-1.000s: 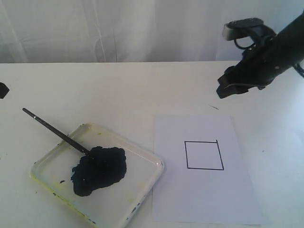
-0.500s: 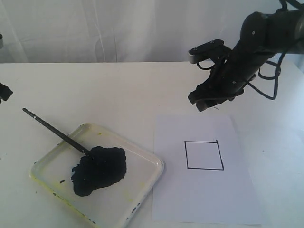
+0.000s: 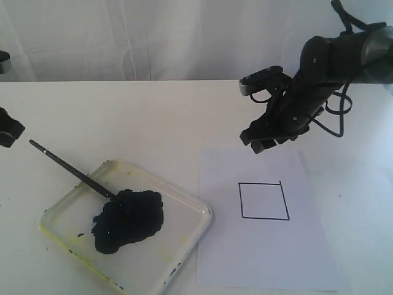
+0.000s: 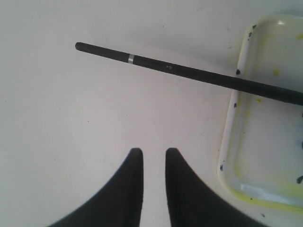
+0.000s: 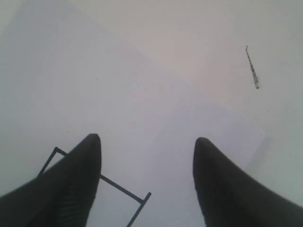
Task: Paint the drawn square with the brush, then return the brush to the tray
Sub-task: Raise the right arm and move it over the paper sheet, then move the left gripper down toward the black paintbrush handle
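The brush (image 3: 72, 170) lies slanted with its tip in the black paint blob (image 3: 128, 220) of the tray (image 3: 179, 235) and its handle reaching out over the rim onto the table. In the left wrist view the brush (image 4: 189, 72) crosses ahead of my left gripper (image 4: 154, 151), which is open by a narrow gap, empty, and beside the tray rim (image 4: 230, 123). The left gripper (image 3: 11, 131) shows at the far left edge. The drawn square (image 3: 264, 201) is white inside. My right gripper (image 3: 261, 142) hangs partly open over the paper's far edge, with a corner of the square (image 5: 124, 191) between its fingers.
The white paper sheet (image 3: 264, 252) lies right of the tray, its left edge overlapped by the tray's corner. A thin dark mark (image 5: 252, 68) sits on the table beyond the paper. A white curtain (image 3: 153, 37) closes off the back of the white table.
The right arm has swung left and down from the right edge to the paper's far edge. The left gripper has come further into view at the left edge, toward the brush handle.
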